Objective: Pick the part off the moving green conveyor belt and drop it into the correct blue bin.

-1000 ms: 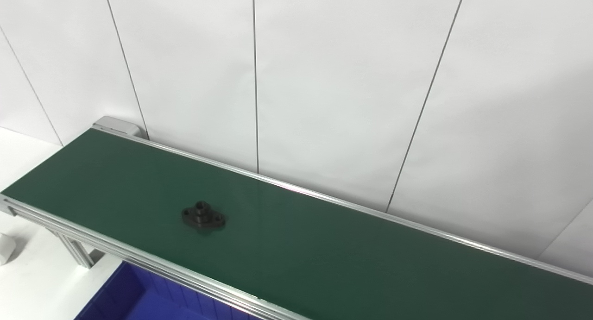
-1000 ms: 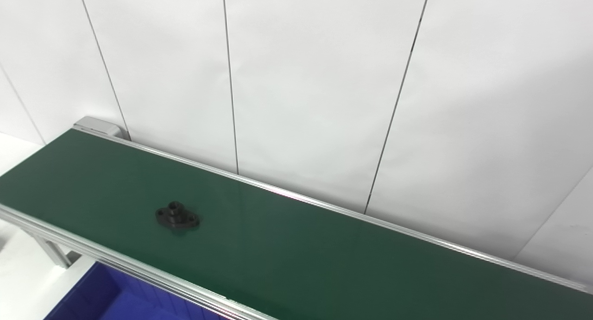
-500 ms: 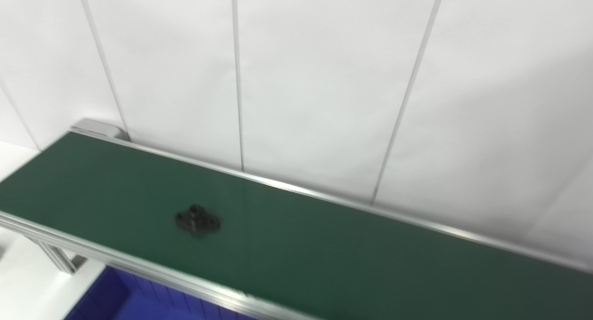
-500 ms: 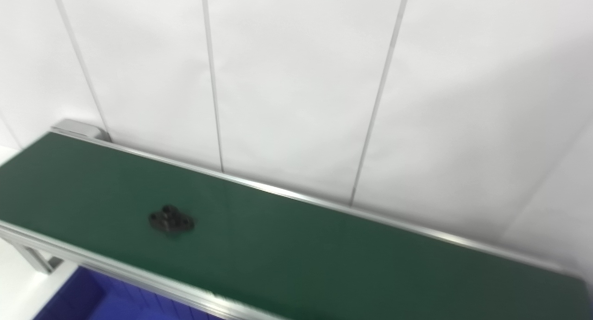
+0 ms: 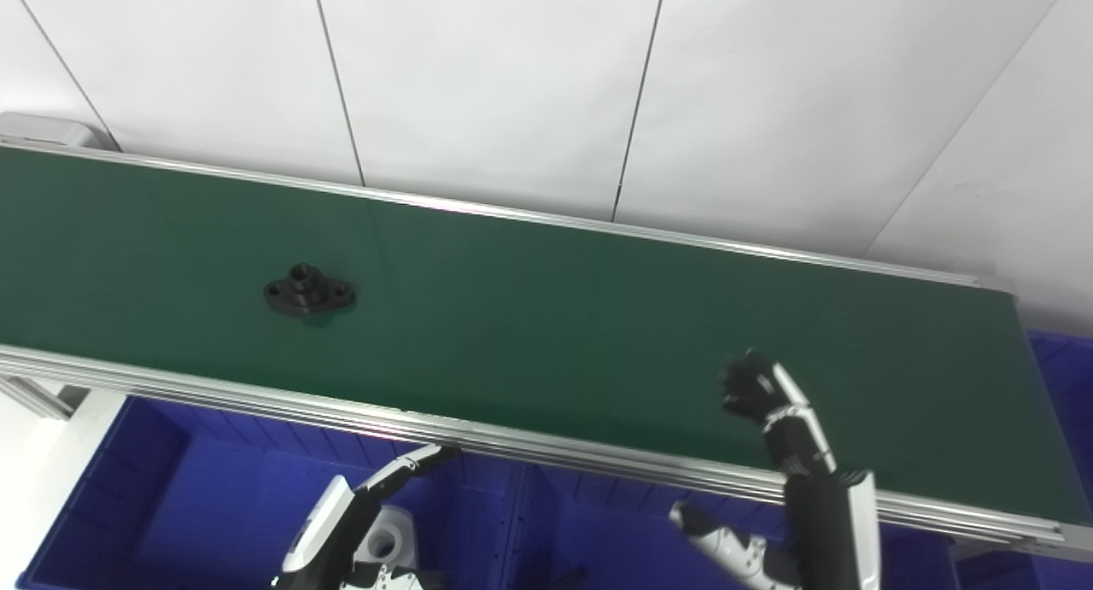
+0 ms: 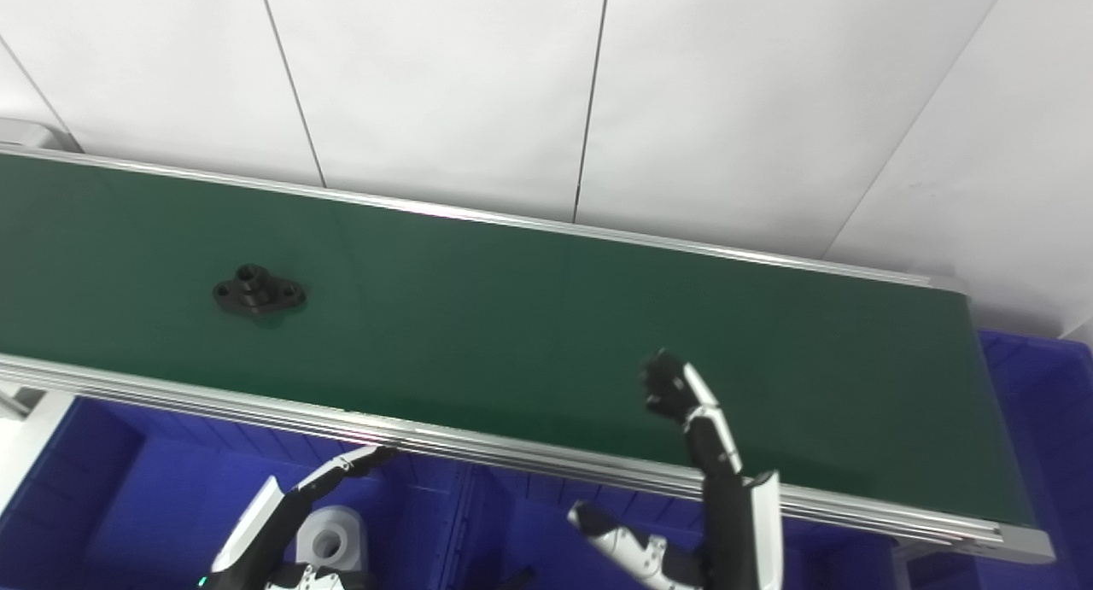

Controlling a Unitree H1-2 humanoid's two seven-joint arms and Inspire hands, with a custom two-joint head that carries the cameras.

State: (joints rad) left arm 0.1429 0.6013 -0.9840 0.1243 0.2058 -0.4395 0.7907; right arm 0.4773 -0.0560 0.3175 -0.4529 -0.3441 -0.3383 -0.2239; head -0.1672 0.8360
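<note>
The small black flanged part [image 5: 309,290] lay toward the green conveyor belt's [image 5: 546,317] left end. Below the near rail, over the blue bins [image 5: 196,505], the left hand [image 5: 359,522] reached up, fingers spread, empty. The right hand [image 5: 781,453] rose over the belt's near edge, fingers apart, thumb out.

Both the left hand [image 5: 359,522] and right hand [image 5: 794,479] now show, camera having tilted down.

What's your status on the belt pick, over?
Both hands open, empty: left hand low over the blue bins, right hand raised above the belt. Black part rides the belt, far left, untouched. Nothing between.
</note>
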